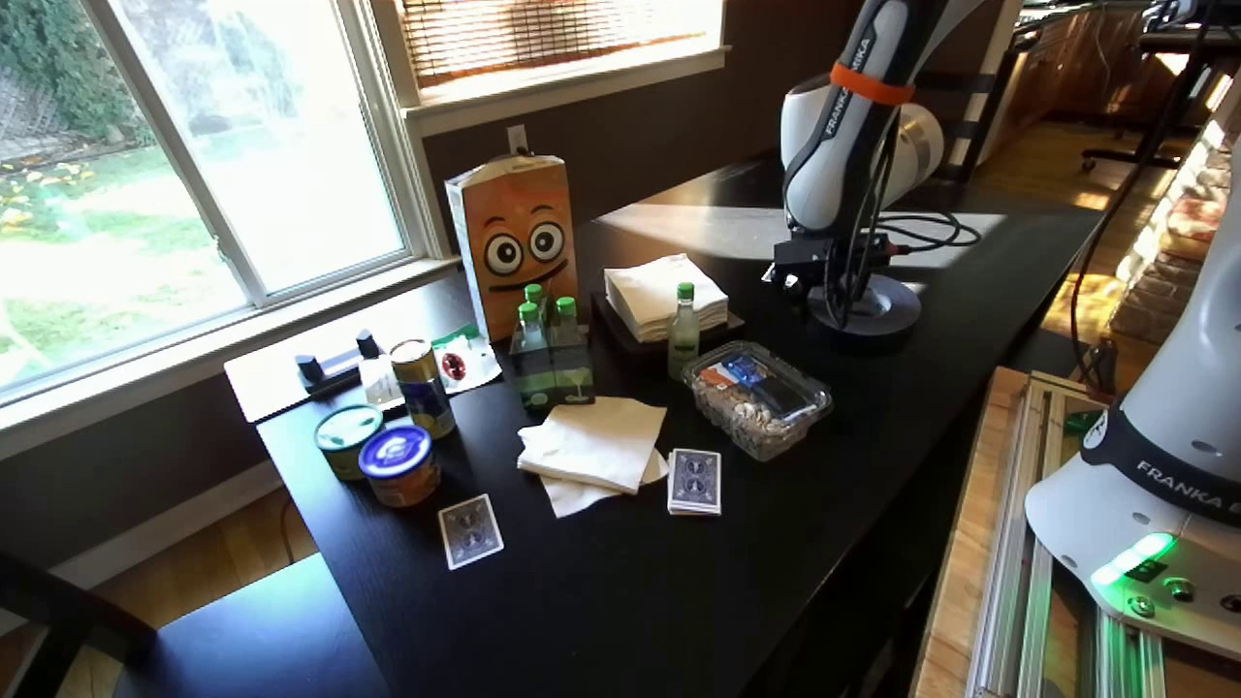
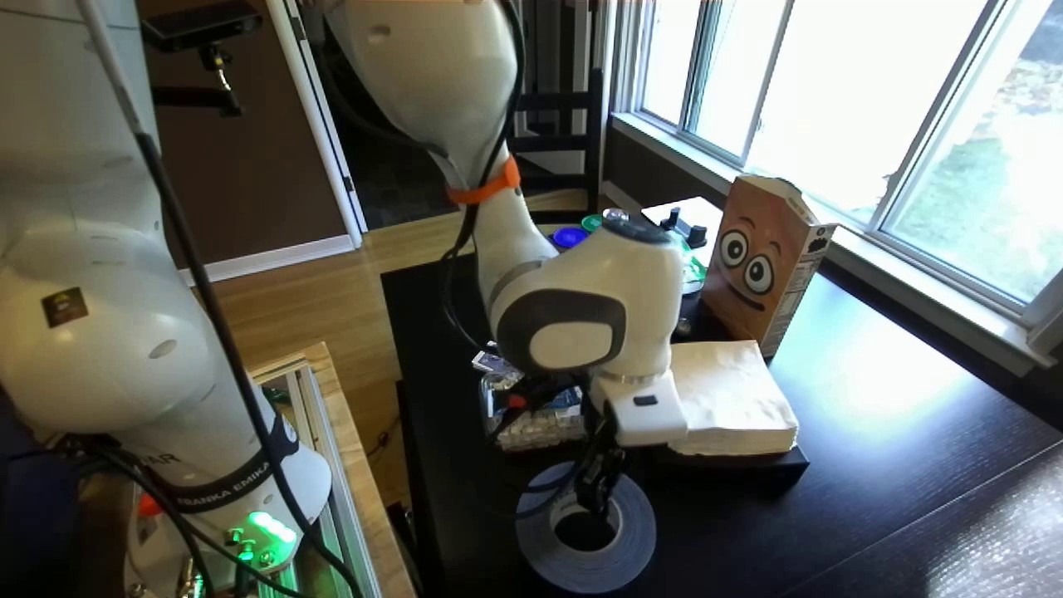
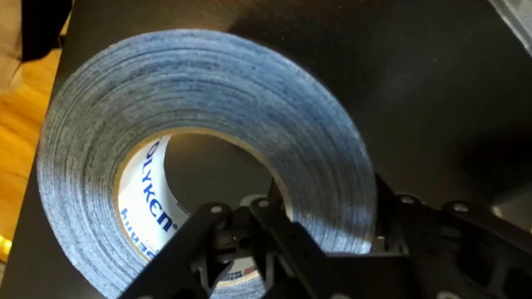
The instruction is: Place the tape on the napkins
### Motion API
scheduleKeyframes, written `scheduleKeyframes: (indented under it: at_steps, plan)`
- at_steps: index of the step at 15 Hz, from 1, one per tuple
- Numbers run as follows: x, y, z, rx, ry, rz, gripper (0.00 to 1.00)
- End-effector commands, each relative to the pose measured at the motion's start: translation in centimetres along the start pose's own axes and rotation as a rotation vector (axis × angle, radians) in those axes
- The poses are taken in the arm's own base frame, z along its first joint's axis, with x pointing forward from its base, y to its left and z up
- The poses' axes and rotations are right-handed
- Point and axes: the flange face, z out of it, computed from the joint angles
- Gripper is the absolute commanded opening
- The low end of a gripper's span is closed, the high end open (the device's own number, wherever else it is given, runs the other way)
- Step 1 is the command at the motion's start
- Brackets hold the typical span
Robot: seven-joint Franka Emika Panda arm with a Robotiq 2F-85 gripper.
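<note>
The tape is a blue-grey roll (image 1: 904, 302) with a dark centre hole, lying flat at or just above the black table; I cannot tell if it is lifted. It also shows in an exterior view (image 2: 631, 540) and fills much of the wrist view (image 3: 199, 83). My gripper (image 3: 328, 203) has one finger inside the hole and one against the outer edge, closed on the roll's wall. In an exterior view, the gripper (image 2: 600, 490) points down at the roll's far side. A thick stack of white napkins (image 1: 669, 291) sits in a dark holder, also seen here (image 2: 731, 399).
A clear plastic box (image 1: 761, 402) and a small green-capped bottle (image 1: 684, 334) stand beside the stack. Loose napkins (image 1: 601, 446), playing cards (image 1: 694, 482), a bottle carrier (image 1: 551, 373), tins (image 1: 399, 465) and an orange face box (image 1: 519, 242) are farther along the table.
</note>
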Motion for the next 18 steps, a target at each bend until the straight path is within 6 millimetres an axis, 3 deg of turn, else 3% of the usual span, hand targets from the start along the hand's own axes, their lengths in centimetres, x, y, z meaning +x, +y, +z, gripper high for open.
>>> scheduleKeyframes:
  at_steps: [1, 6, 7, 9, 11, 12, 18]
  plan:
    - [1.3, -2.6, -6.9, -0.041, 0.067, -0.19, 0.21]
    - [0.6, -7.3, -16.3, -0.024, 0.115, -0.471, 0.21]
    - [0.2, -7.2, -12.3, -0.043, 0.105, -0.385, 0.46]
    - [-0.1, -8.2, -15.0, -0.022, 0.118, -0.443, 0.46]
    - [0.1, -8.0, -15.4, -0.018, 0.118, -0.454, 0.46]
    - [-0.1, -8.1, -14.7, -0.014, 0.091, -0.461, 0.21]
    - [2.0, -13.6, -18.8, 0.084, 0.117, -0.715, 0.21]
